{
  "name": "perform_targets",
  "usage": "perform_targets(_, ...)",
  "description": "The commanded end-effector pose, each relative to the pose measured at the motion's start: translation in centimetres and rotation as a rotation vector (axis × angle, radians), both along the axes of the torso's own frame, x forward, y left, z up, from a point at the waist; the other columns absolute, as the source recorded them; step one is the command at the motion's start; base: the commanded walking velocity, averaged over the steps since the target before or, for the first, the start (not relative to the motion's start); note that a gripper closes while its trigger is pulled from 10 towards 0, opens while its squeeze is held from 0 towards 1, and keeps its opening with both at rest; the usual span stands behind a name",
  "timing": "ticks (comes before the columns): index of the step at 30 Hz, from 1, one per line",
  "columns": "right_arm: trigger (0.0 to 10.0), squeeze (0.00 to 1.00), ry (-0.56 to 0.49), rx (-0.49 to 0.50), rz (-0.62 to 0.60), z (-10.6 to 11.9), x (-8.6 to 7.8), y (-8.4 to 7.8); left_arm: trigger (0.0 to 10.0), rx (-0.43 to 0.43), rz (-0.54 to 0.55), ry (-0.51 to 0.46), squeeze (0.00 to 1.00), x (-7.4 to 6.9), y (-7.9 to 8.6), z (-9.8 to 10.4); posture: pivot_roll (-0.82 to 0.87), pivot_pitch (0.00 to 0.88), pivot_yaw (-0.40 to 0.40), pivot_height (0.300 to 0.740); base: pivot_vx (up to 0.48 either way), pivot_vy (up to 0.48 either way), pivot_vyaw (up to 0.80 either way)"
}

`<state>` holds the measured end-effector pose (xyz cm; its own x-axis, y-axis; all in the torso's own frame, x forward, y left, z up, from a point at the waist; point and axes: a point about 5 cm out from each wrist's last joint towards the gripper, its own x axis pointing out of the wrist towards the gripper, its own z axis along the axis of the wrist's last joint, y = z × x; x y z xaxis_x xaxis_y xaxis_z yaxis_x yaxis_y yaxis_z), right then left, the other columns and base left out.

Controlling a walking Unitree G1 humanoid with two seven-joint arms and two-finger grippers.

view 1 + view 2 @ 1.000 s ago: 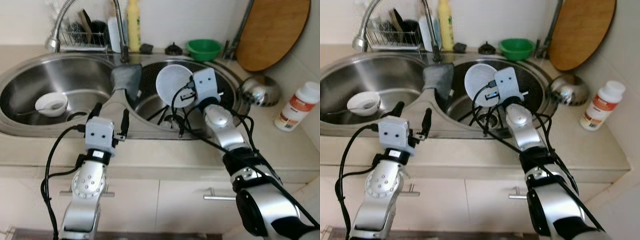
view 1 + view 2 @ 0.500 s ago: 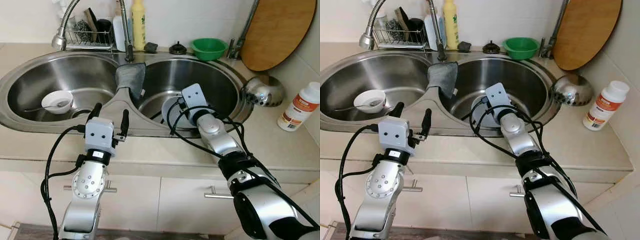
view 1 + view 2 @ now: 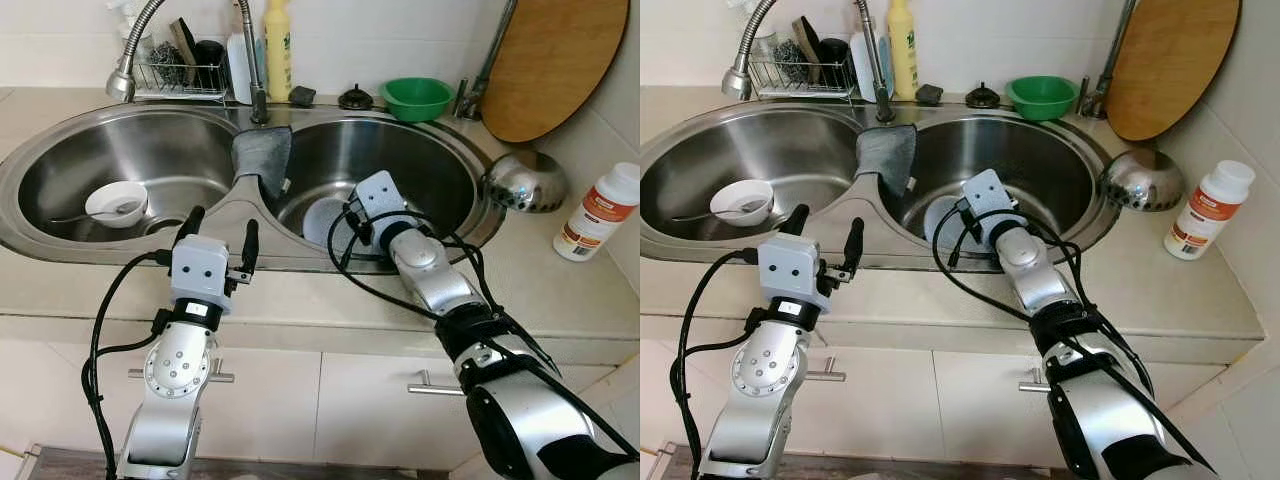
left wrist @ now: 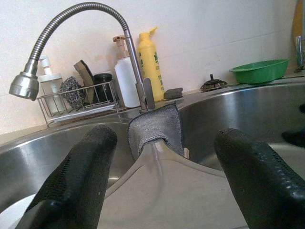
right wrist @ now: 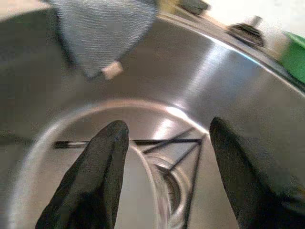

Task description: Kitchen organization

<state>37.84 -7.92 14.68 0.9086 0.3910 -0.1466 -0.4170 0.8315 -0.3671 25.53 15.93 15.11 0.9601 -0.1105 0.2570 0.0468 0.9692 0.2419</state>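
A white plate (image 3: 322,217) lies flat on the bottom of the right sink basin (image 3: 440,170), over some dark chopsticks (image 5: 162,141). My right gripper (image 5: 167,125) reaches down into that basin just above the plate; it is open, and the plate's rim (image 5: 148,174) runs between its fingers. My left gripper (image 3: 222,222) hovers open and empty at the front of the divider between the two basins. A grey cloth (image 3: 262,155) hangs over the divider. A white bowl (image 3: 116,203) with a spoon sits in the left basin.
Behind the sink stand a faucet (image 3: 130,60), a wire rack (image 3: 185,72) and a yellow bottle (image 3: 278,48). At the back right are a green bowl (image 3: 416,97) and a leaning round wooden board (image 3: 555,60). A steel bowl (image 3: 527,182) and a white bottle (image 3: 598,212) are on the right counter.
The right gripper held the plate upright above the right basin, then lowered it flat to the basin's bottom. The camera shifted slightly. The left arm has not moved.
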Motion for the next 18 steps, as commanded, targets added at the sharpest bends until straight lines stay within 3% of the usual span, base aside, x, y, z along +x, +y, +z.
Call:
perform_targets(1,10.0,1.00,0.100,-0.048,0.057,-2.3,-1.0,0.3,10.0,0.012,-0.003,0.021,0.00,0.1,0.0,-0.3,0.04,0.000,-0.022,0.740,0.000,0.000,0.00)
perform_targets(6,10.0,1.00,0.143,-0.116,0.140,-3.0,-1.4,0.4,10.0,0.015,-0.002,0.024,0.00,0.2,0.0,-0.3,0.04,0.000,-0.022,0.740,0.000,0.000,0.00)
perform_targets(10,10.0,1.00,0.108,-0.112,0.106,-2.4,-1.1,0.1,10.0,0.015,0.000,0.025,0.00,0.2,0.0,-0.4,0.04,0.000,-0.022,0.740,0.000,0.000,0.00)
perform_targets(12,10.0,1.00,0.090,-0.098,0.084,-2.1,-1.0,0.0,10.0,0.014,0.000,0.025,0.00,0.2,0.0,-0.4,0.04,0.000,-0.022,0.740,0.000,0.000,0.00)
perform_targets(14,10.0,1.00,0.003,0.003,0.003,-0.5,-0.5,-0.3,10.0,0.006,0.003,0.022,0.00,0.2,0.0,-0.3,0.04,0.000,-0.025,0.740,0.000,0.000,0.00)
perform_targets(15,10.0,0.00,-0.037,0.064,-0.019,0.4,-0.4,-0.2,10.0,0.006,0.004,0.021,0.00,0.2,0.0,-0.3,0.04,0.000,-0.024,0.740,0.000,0.000,0.00)
perform_targets(16,10.0,0.00,-0.037,0.064,-0.019,0.4,-0.4,-0.2,10.0,0.006,0.004,0.021,0.00,0.2,0.0,-0.3,0.04,0.000,-0.024,0.740,0.000,0.000,0.00)
perform_targets(18,10.0,0.00,-0.118,0.191,-0.028,1.9,-0.7,0.0,10.0,-0.010,0.000,0.014,0.00,0.2,0.0,-0.2,0.04,0.000,-0.024,0.740,0.000,0.000,0.00)
